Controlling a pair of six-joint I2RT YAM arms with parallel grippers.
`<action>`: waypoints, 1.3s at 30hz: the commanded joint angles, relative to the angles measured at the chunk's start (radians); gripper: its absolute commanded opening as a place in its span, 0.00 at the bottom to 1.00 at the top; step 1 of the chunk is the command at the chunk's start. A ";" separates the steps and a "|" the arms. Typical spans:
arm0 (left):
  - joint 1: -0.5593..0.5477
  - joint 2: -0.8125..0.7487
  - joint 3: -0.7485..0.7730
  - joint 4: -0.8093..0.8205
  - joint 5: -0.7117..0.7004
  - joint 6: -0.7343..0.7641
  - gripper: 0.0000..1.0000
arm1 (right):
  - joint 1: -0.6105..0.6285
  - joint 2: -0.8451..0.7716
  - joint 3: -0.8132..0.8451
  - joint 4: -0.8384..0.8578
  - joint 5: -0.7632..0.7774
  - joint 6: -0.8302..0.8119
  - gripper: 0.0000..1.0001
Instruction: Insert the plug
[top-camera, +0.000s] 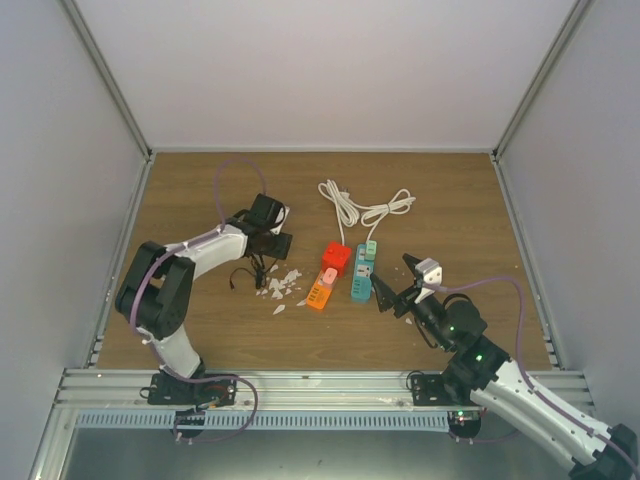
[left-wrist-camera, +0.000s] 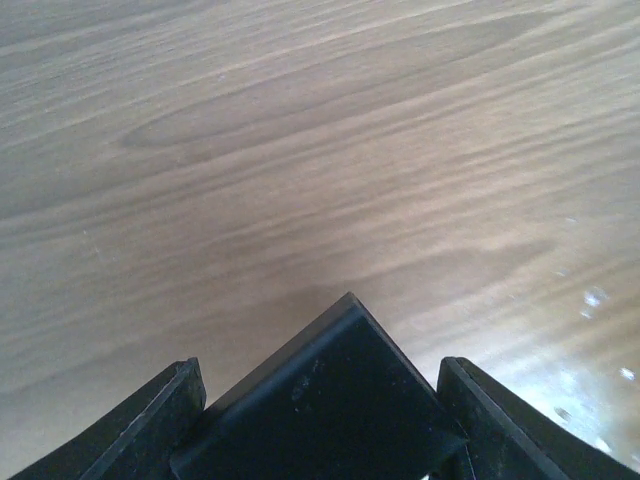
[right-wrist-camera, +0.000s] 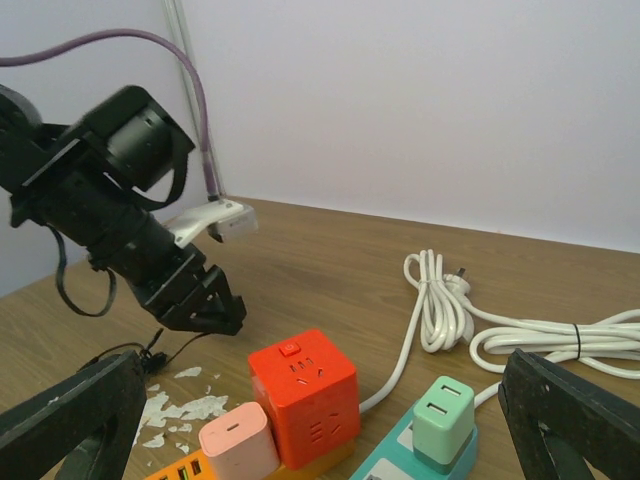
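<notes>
Wood-grain table (top-camera: 450, 200) inside a white-walled enclosure (top-camera: 330, 70). Left gripper (left-wrist-camera: 318, 368) is clamped on a black plug (left-wrist-camera: 330, 415): both fingers (left-wrist-camera: 150, 420) press its sides and its wedge-shaped corner pokes out ahead, low over bare wood. From the top camera it sits mid-table, left of the power strips and apart from them, with a thin black cable (top-camera: 243, 275) trailing beneath and white scraps (top-camera: 282, 288) just to the right.

Centre cluster:
- orange power strip (top-camera: 319, 293) with a pink adapter (right-wrist-camera: 238, 438) seated on it
- red cube socket (right-wrist-camera: 305, 395) touching the strip's far end
- teal power strip (top-camera: 361, 278) to the right, a mint-green plug (right-wrist-camera: 443, 418) on it
- a white cord (right-wrist-camera: 450, 310) running from the cluster to bundled loops at the far side of the table

Right gripper (top-camera: 389, 268) hangs just right of the teal strip with its fingers (right-wrist-camera: 570, 410) spread wide, holding nothing and pointing at the cluster.
</notes>
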 joint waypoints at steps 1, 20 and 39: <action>-0.040 -0.144 -0.061 0.101 0.039 -0.044 0.48 | -0.005 0.011 -0.010 0.043 -0.018 0.007 1.00; -0.267 -0.648 -0.449 0.572 0.375 0.074 0.51 | -0.035 0.283 0.103 0.184 -0.267 0.305 1.00; -0.445 -0.775 -0.731 0.979 0.137 0.297 0.47 | -0.052 0.397 0.282 -0.083 -0.485 0.648 0.79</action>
